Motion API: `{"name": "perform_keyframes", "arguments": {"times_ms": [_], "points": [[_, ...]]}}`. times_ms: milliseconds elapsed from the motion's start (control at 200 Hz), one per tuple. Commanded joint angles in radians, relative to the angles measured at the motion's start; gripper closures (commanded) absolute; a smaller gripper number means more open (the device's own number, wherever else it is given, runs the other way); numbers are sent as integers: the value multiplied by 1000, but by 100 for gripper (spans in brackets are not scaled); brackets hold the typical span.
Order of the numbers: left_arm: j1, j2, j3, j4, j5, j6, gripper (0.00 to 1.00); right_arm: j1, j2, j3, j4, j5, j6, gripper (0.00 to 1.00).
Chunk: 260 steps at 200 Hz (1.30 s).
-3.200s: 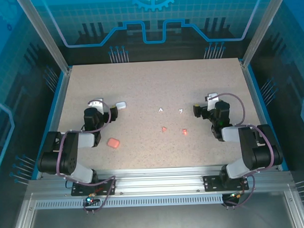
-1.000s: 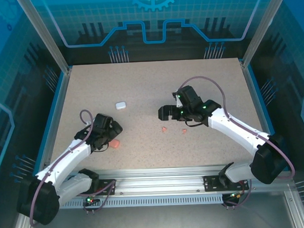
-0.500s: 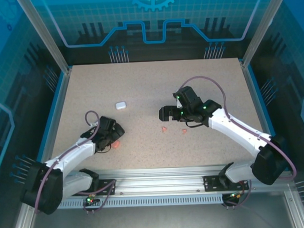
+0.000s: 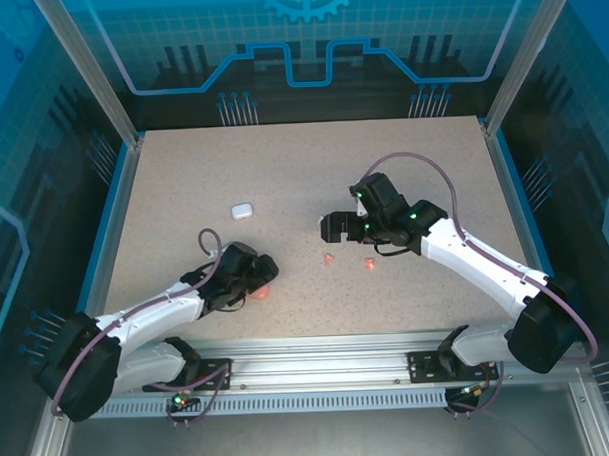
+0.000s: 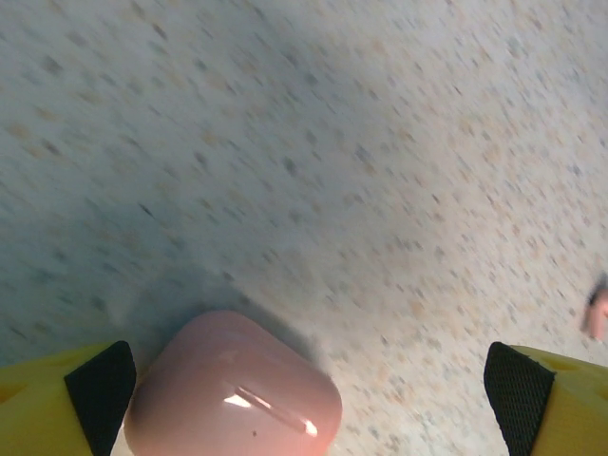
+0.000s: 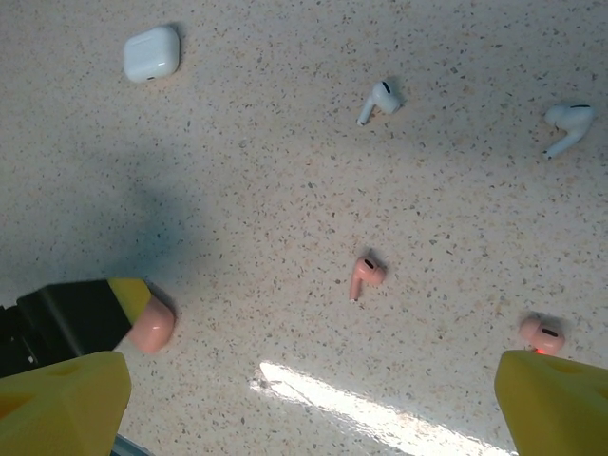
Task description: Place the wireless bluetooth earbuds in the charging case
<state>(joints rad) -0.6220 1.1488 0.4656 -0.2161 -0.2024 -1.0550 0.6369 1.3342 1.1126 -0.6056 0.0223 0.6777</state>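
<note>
From above, the left hand [image 4: 258,277] sits at the pink case [image 4: 264,288], the right hand [image 4: 331,227] near two pink earbuds [image 4: 329,258] on the desk [image 4: 182,162]. The left wrist view shows that hand released, the case just beside one pad [image 5: 100,380]. The right wrist view shows its hand released too, white earbuds [image 6: 380,99] lying loose beyond the pink ones.

The left arm [image 4: 152,311] and right arm [image 4: 481,260] share white links, black joints and looping purple-grey cables; the left claw [image 5: 309,380] has yellow fingers [image 5: 33,404] with black pads [image 5: 103,382].
</note>
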Motion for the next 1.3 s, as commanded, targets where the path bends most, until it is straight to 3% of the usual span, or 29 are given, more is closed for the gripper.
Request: {"name": "perform_keyframes", "arguments": {"times_ms": [0, 200, 325, 470, 790, 1055, 1296], "points": [[-48, 28, 57, 12, -36, -88, 1, 14, -16, 1, -36, 8, 1, 0], [4, 3, 165, -144, -67, -150, 1, 49, 55, -2, -48, -29, -121, 1], [158, -62, 153, -168, 13, -163, 1, 113, 143, 13, -35, -79, -254, 5], [303, -91, 185, -201, 63, -86, 1, 224, 297, 94, -40, -67, -390, 7], [540, 73, 286, -167, 268, 5, 1, 352, 635, 366, -87, -54, -477, 13], [634, 153, 319, -108, 385, 15, 1, 396, 805, 545, -149, -65, -500, 17], [659, 179, 358, -128, 420, 44, 1, 423, 881, 625, -187, -79, -505, 24]]}}
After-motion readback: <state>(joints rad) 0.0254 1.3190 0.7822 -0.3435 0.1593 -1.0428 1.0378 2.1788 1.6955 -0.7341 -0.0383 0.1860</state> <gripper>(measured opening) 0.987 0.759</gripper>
